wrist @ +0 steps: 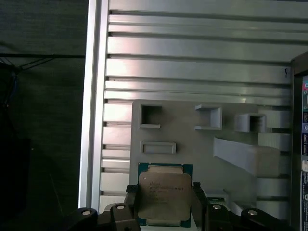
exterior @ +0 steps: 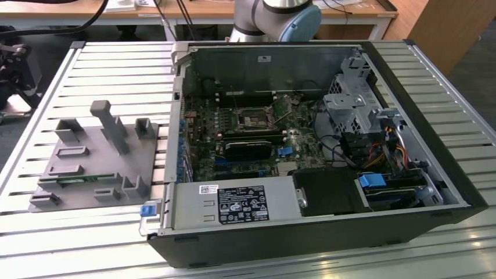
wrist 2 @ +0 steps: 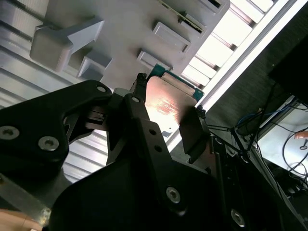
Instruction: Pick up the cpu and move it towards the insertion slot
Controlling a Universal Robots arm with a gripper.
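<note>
1. Black gripper point(wrist 2: 168, 98) housing sits closest to the lens in the second wrist view, with its screw heads showing.
2. Fingers point(wrist: 133, 204) are drawn in against two opposite edges of the cpu point(wrist: 164, 195). I read this as a firm pinch, with nothing else between them.
3. In the first wrist view the cpu's silvery top faces the camera, and a green board edge shows around it. In the second wrist view it carries a pinkish glare.
4. It hangs over the grey fixture point(wrist: 192, 139), near one edge, and as far as I can tell it is clear of the fixture.
5. In the exterior view the fixture lies on the slatted aluminium table point(exterior: 101, 64), to the exterior view's left of the open computer case point(exterior: 434, 145).
6. Thin green memory strip point(exterior: 74, 181) lies in a fixture slot.
7. Square socket point(exterior: 252, 119) sits on the motherboard inside the case, well apart from the fixture.
8. Arm base point(exterior: 275, 17), grey with a blue cap, stands behind the case.
</note>
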